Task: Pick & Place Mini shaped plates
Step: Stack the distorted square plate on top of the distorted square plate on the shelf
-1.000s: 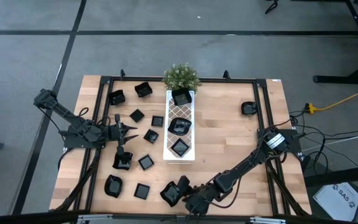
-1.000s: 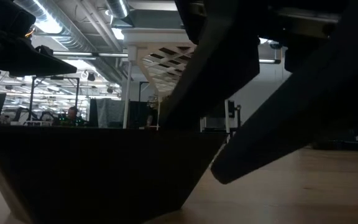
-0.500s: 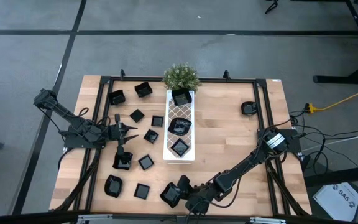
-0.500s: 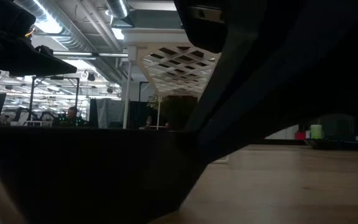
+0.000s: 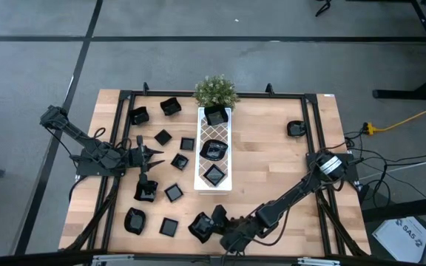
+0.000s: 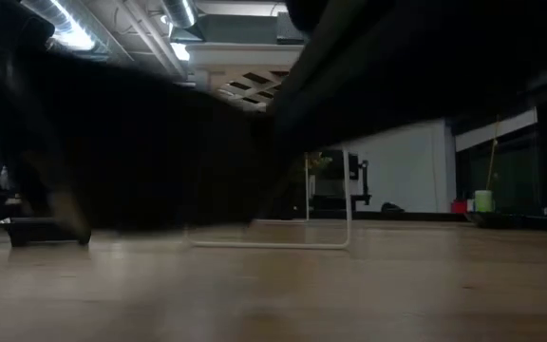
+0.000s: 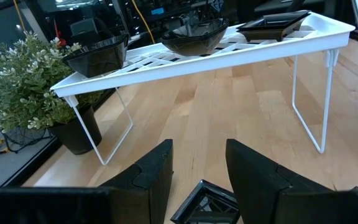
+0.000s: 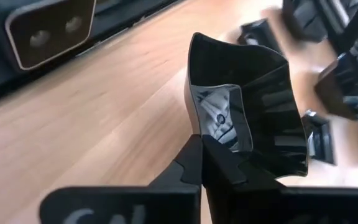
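Clamping its fingers on a square black mini plate (image 8: 247, 118) near the table's front edge, the right gripper (image 5: 214, 224) is working while the left gripper (image 5: 152, 154), fingers apart, is hovering among scattered plates.

A glossy black mini plate with tall, angular walls (image 8: 247, 112) is gripped at its near rim by the right end effector (image 8: 202, 163), whose two dark fingers (image 8: 225, 171) are pressed together on the rim. The plate is held tilted, its shiny inside facing the camera, above the light wooden counter (image 8: 104, 118). Further small black plates (image 8: 261, 32) are seen on the counter beyond it, blurred. A dark panel with two round holes (image 8: 51, 28) is seen past the counter's edge.
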### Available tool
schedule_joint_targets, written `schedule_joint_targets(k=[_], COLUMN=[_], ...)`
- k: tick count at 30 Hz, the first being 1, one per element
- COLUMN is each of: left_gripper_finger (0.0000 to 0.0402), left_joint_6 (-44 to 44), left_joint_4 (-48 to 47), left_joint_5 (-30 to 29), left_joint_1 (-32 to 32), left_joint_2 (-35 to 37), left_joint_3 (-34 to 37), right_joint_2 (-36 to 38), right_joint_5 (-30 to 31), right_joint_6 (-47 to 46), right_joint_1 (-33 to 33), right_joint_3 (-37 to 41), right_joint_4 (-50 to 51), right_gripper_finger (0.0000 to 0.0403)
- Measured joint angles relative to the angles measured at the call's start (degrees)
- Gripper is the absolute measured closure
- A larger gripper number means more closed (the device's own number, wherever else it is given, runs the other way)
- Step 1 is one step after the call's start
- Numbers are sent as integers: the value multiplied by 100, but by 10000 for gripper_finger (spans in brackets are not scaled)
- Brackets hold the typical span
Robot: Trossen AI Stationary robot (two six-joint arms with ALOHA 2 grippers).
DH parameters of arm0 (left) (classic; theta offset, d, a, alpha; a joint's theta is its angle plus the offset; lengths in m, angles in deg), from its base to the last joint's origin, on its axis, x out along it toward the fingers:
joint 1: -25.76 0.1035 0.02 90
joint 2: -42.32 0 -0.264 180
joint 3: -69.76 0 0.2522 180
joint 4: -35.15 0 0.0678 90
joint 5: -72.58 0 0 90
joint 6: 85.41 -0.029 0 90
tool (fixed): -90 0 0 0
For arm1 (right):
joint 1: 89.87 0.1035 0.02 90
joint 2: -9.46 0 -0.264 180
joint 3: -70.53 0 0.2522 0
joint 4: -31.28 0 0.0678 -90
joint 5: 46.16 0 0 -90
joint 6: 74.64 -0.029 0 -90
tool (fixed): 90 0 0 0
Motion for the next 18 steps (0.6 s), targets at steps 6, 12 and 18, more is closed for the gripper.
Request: schedule_joint_targets(k=[6,12,18], left_gripper_finger=[258,258,258], left_joint_6=[-1,-1,0], left_joint_4=[-1,0,0], left_joint_5=[1,0,2], left_joint_1=[1,2,0], left_joint_2=[0,2,0], left_joint_3=[0,0,2], right_joint_2=[274,645,1148], right_joint_5=[54,52,50], right_joint_6=[418,541,517], right_joint_1=[-62,-179,-314], right_joint_3=[-2,-4,-4], right_joint_4=[-92,-206,-114], right_gripper_finger=[398,400,399])
